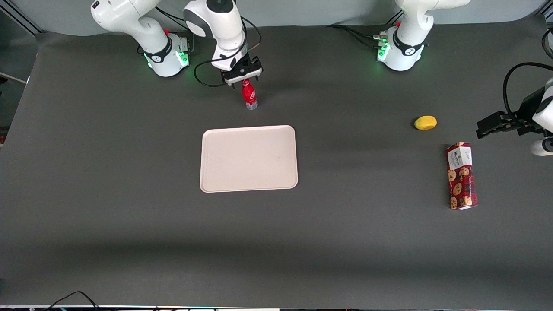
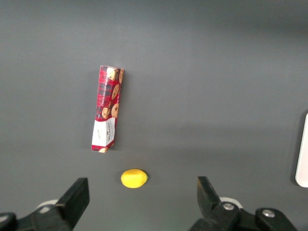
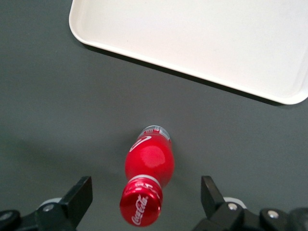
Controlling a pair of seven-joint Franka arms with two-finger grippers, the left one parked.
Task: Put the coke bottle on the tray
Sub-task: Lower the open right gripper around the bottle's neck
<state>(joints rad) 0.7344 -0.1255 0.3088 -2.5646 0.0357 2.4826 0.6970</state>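
The coke bottle is small, slim and red with a red cap, and stands upright on the dark table, farther from the front camera than the tray. The tray is a large flat pale pinkish-white rectangle with a low rim. My right gripper hangs directly over the bottle's cap. In the right wrist view the bottle stands between the two fingers of the gripper. The jaws stand wide open, with clear gaps on both sides of the cap. The tray shows past the bottle.
A yellow lemon-like object and a red cookie box with a white end lie toward the parked arm's end of the table. Both also show in the left wrist view: the lemon-like object and the box.
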